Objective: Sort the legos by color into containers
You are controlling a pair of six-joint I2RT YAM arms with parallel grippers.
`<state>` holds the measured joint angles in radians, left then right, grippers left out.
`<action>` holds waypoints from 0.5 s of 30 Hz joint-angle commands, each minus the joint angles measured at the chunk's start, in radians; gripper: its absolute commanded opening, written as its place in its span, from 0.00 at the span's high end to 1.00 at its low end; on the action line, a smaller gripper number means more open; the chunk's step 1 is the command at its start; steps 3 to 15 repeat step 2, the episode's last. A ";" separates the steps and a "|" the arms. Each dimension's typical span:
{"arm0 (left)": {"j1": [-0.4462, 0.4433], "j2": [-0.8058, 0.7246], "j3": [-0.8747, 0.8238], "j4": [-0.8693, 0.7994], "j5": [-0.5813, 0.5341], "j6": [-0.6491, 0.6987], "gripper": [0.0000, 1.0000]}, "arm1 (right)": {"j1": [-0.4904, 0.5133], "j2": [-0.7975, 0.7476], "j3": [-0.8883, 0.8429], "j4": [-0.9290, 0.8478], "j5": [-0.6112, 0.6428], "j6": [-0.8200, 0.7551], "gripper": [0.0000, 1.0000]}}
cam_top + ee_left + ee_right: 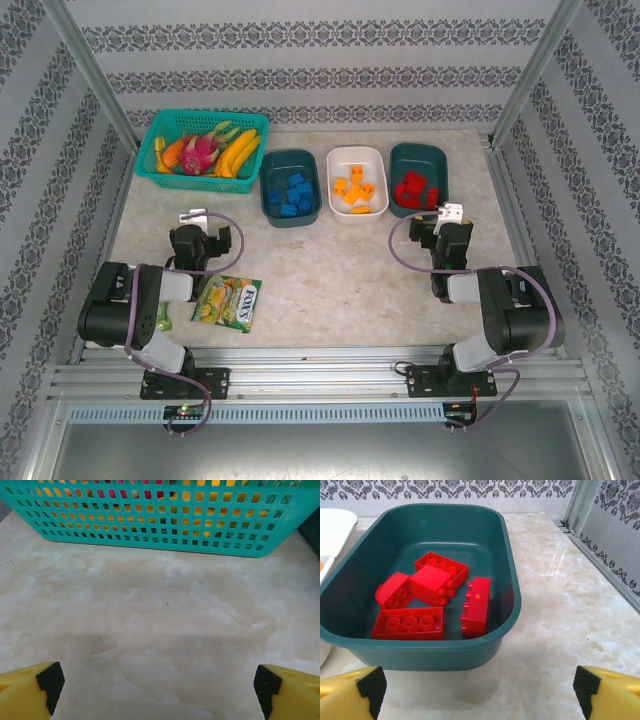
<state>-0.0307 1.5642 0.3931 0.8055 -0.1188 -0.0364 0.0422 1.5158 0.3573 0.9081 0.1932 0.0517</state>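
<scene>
Three containers stand in a row at the back of the table. The left teal tub [290,207] holds several blue legos [293,193]. The white tub [357,158] holds several orange legos [354,191]. The right teal tub [436,160] [507,567] holds several red legos [414,189] [425,600]. My left gripper [207,222] [159,685] hangs open over bare tabletop, nothing between its fingers. My right gripper [447,218] [479,685] is open and empty just in front of the red tub.
A green lattice basket [165,172] [160,525] with toy fruit sits at the back left, ahead of my left gripper. A green-yellow candy packet [229,303] lies near the left arm. Metal posts frame the table's sides.
</scene>
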 commanded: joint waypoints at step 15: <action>0.013 -0.003 0.005 0.053 0.013 0.005 0.00 | 0.006 -0.006 0.008 0.022 -0.011 -0.011 0.02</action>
